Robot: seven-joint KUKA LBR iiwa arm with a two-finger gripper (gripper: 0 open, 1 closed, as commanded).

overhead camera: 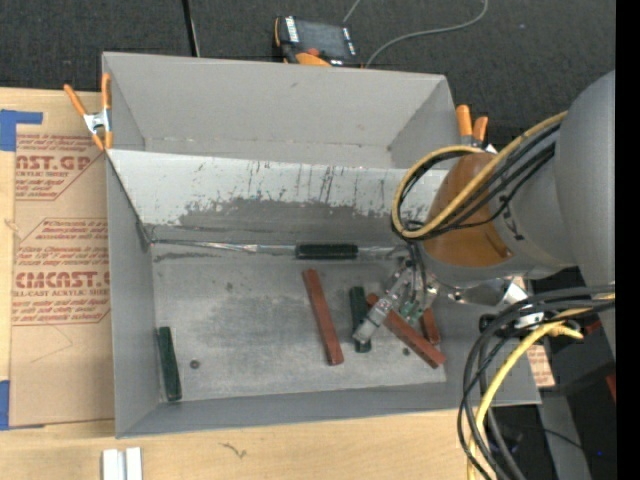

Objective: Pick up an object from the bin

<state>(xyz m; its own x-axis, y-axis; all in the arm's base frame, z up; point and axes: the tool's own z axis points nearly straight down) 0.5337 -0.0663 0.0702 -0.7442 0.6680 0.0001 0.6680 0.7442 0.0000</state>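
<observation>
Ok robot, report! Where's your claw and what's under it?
Gripper low, right part of the bin floor. Over short dark green stick, red-brown stick alongside. Grasp unconfirmed. Close by, toward bin middle: long red-brown stick.

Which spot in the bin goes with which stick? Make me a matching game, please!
Things:
1. dark green flat bar
2. short black rod
3. longest reddish-brown flat stick

Places:
A. middle of the grey metal bin floor
B. the floor's lower-left corner in the view
C. along the foot of the back wall

Pairs: 1-B, 2-C, 3-A.
</observation>
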